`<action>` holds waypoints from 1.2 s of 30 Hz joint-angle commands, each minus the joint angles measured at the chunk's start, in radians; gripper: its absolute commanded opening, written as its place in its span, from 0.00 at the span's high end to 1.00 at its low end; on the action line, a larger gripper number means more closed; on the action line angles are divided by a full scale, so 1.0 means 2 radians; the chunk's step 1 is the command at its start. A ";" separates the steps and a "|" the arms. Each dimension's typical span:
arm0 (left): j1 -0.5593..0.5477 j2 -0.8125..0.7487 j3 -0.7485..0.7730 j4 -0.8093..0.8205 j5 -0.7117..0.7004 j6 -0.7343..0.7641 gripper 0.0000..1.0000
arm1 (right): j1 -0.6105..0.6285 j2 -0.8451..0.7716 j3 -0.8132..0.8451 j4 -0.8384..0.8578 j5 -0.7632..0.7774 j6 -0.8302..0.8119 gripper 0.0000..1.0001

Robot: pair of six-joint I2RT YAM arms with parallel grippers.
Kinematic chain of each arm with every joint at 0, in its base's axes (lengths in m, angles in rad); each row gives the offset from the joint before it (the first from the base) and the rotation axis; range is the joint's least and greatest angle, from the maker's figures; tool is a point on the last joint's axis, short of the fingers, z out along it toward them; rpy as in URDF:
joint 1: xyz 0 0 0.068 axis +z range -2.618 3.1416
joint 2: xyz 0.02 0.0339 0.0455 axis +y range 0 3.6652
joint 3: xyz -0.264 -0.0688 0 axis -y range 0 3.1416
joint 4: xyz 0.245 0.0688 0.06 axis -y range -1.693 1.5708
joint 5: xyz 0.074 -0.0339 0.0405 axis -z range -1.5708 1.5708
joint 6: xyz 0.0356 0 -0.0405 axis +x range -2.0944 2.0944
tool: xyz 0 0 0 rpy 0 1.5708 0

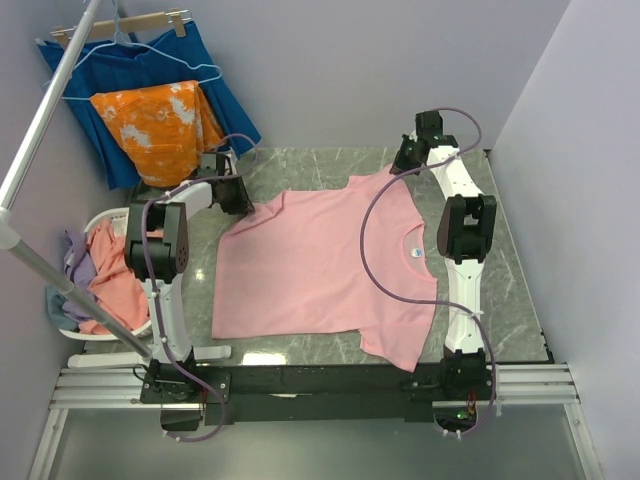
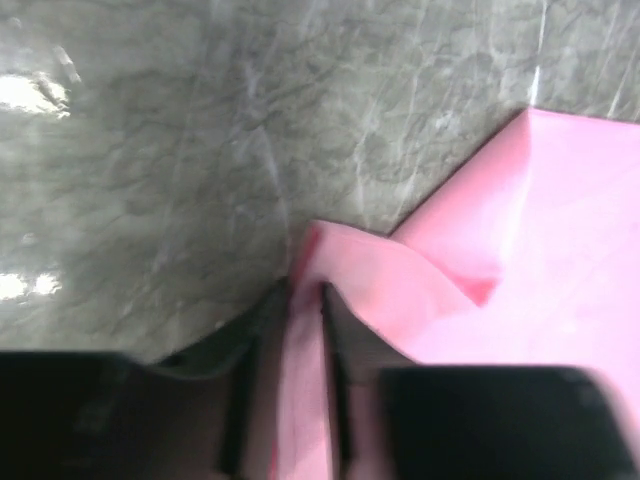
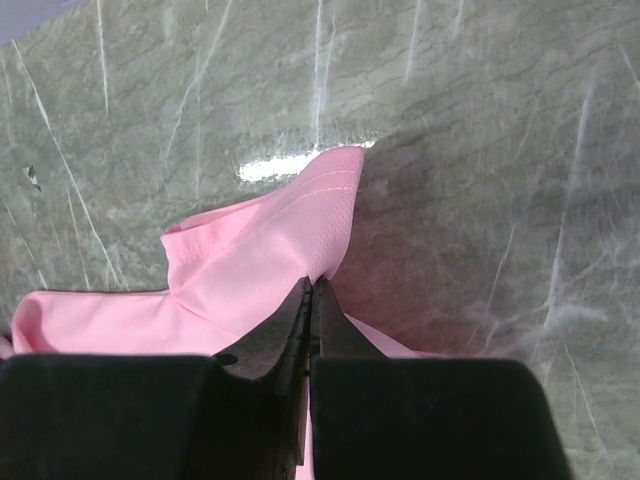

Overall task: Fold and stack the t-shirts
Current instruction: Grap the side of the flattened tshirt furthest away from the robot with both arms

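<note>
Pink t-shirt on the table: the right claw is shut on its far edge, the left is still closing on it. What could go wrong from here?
1. The left claw is still closing and the right claw pinches only a thin fold of the pink t-shirt, so the cloth may slip out when lifted.
2. The right arm's purple cable lies across the shirt and could drag or bunch it during the fold.

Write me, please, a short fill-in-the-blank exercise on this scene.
1. The shirt spread on the table is ___ in colour.
2. The right gripper is shut on the shirt's far ___.
3. The left gripper is closing on the far corner of the shirt's ___.
4. The basket stands beside the ___ arm.
Missing words: pink, sleeve, hem, left.
</note>
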 commanded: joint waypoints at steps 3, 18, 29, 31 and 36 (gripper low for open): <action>-0.002 0.018 0.008 0.017 0.030 0.009 0.95 | -0.001 -0.004 0.016 -0.002 -0.003 -0.009 1.00; 0.004 -0.032 0.069 0.017 -0.031 0.024 0.99 | -0.002 -0.058 -0.037 0.010 0.037 -0.053 1.00; 0.004 -0.159 -0.092 0.142 -0.181 0.017 0.99 | -0.002 -0.104 -0.100 0.031 0.048 -0.061 1.00; 0.004 -0.183 -0.125 0.161 -0.199 0.012 0.99 | -0.002 -0.110 -0.102 0.025 0.051 -0.062 1.00; 0.004 -0.215 -0.164 0.164 -0.204 -0.009 0.99 | -0.001 -0.145 -0.150 0.032 0.050 -0.055 1.00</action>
